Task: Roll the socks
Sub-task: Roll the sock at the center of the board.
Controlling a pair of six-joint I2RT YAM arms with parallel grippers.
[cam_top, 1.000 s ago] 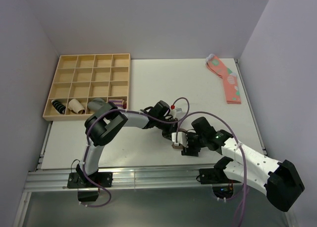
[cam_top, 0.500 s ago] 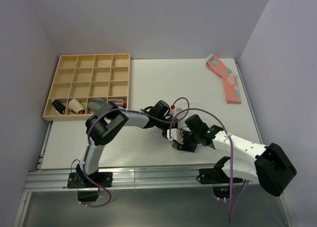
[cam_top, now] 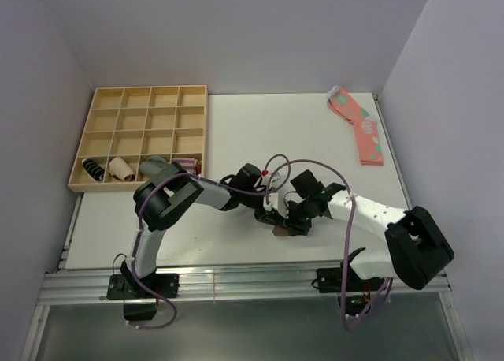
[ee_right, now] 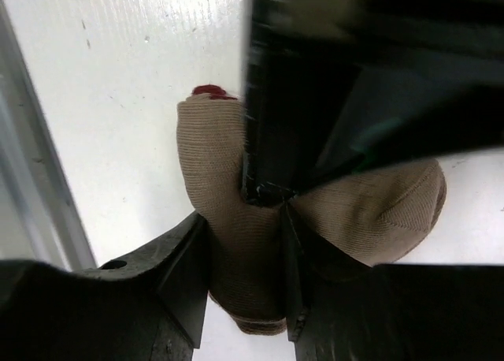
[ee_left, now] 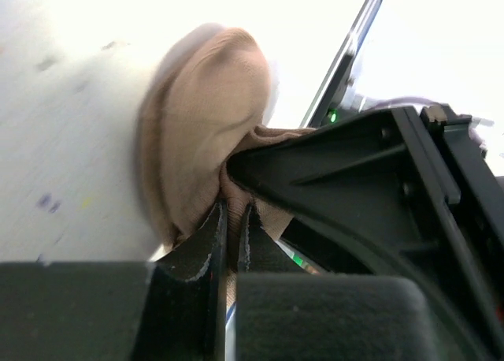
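The tan-brown sock [ee_right: 236,243] is bunched on the white table between both grippers. In the top view only a small brown bit of the sock [cam_top: 279,232] shows under the arms. My left gripper [ee_left: 231,219] is shut on a thin fold of the sock [ee_left: 205,132]. My right gripper [ee_right: 246,298] is shut around a thicker part of the sock, with a dark red edge [ee_right: 208,91] showing at its far end. In the top view the left gripper [cam_top: 268,213] and the right gripper [cam_top: 290,223] meet over the sock near the table's front middle.
A wooden compartment tray [cam_top: 142,136] stands at the back left with small sock bundles in its front row. A coral-pink dotted sock [cam_top: 359,128] lies at the back right. The table's front edge and a metal rail [cam_top: 236,278] run just below the grippers.
My right arm has swung left and its wrist has turned, bringing the gripper further in over the sock. The left gripper has shifted slightly left.
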